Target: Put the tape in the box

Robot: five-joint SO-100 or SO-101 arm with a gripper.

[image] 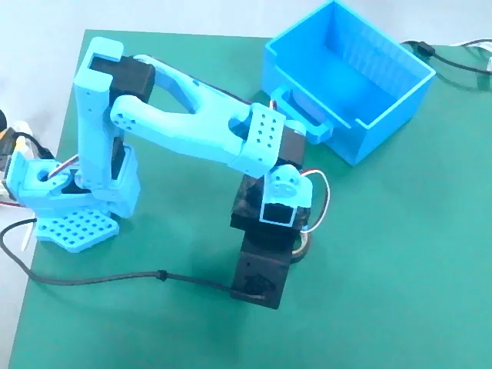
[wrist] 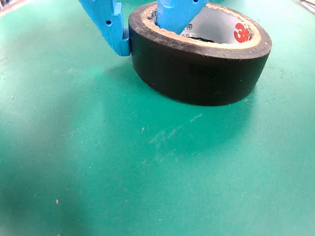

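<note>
Covering most of the fixed view, the green mat [image: 384, 269] carried everything else in the scene. The box [image: 388, 115] — a bright blue bin, open at the top and apparently empty — stood at the mat's upper right corner in that view. The blue arm [image: 184, 123] reached from its base at the left across to the middle of the mat, its wrist turned downward and hiding whatever lay beneath it there.

The wrist view supplied the detail. The tape [wrist: 202, 78], a black roll with a pale inner ring, lay flat on the mat, well apart from the box. The gripper [wrist: 142, 34] straddled the roll's wall: one blue finger [wrist: 110, 24] touched the outside, the other [wrist: 174, 14] stood inside the ring against the pale core. The fingers therefore pinched the wall of the roll, which appeared to rest on the mat, not yet lifted.

The step in hand was judged to be the grasp. The next move called for a firm hold, a lift clear of the mat, and a swing toward the box — high enough to pass its near wall.
</note>
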